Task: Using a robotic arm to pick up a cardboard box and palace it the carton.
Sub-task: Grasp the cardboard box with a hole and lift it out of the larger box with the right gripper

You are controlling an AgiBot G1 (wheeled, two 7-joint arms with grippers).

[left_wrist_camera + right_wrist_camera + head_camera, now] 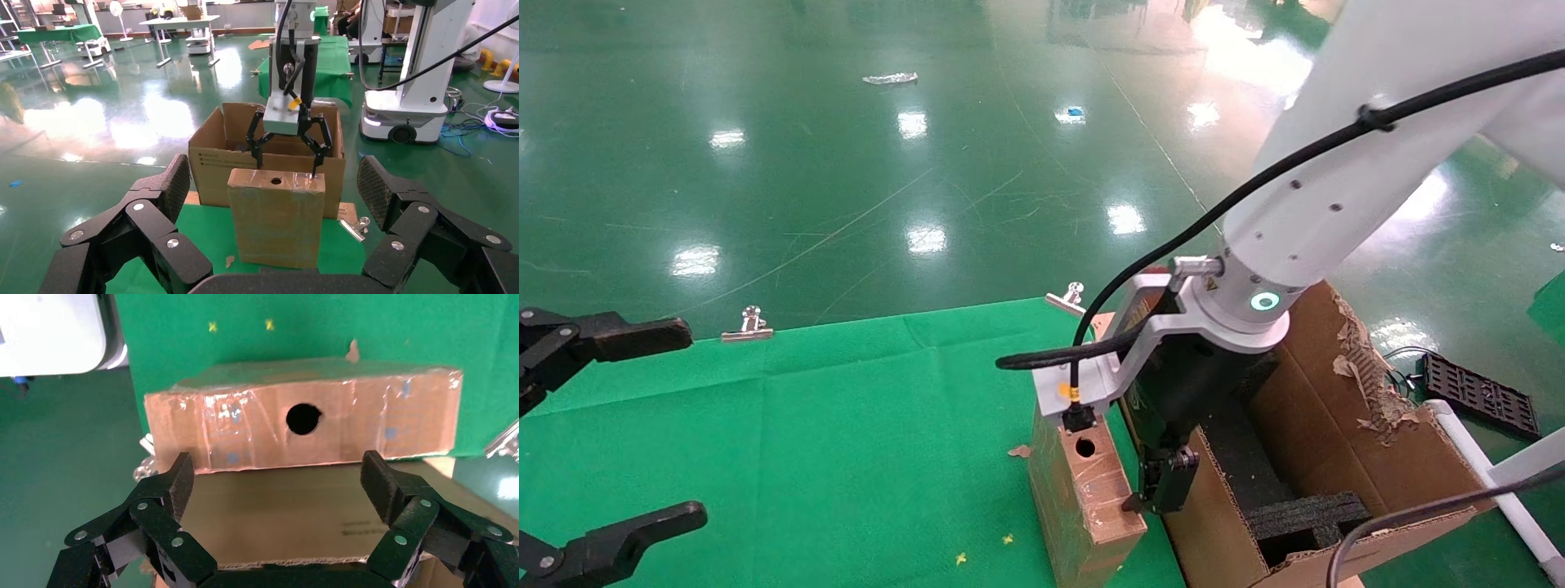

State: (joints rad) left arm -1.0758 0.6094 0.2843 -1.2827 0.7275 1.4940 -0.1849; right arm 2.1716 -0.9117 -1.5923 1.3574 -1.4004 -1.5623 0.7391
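Note:
The small cardboard box (pixel 1083 498) stands on its long edge on the green cloth, its taped narrow edge with the round hole (pixel 303 419) facing up. It stands close beside the carton (pixel 1344 408), which holds black foam blocks (pixel 1303 514). The robotic arm's right gripper (pixel 1160 482) hangs fingers down at the box's top edge on the carton side. It is open and empty, its fingers (pixel 181 478) spread along the box's length. The left wrist view shows it (pixel 286 164) above the box (pixel 276 217), with the carton (pixel 208 160) behind. My left gripper (pixel 686 423) is open at the far left.
Binder clips (pixel 749 322) (pixel 1068 298) pin the green cloth (pixel 846 441) at its far edge. A cardboard scrap (pixel 1019 450) lies on the cloth near the box. A black tray (pixel 1479 394) and a white pipe (pixel 1500 490) lie on the floor right of the carton.

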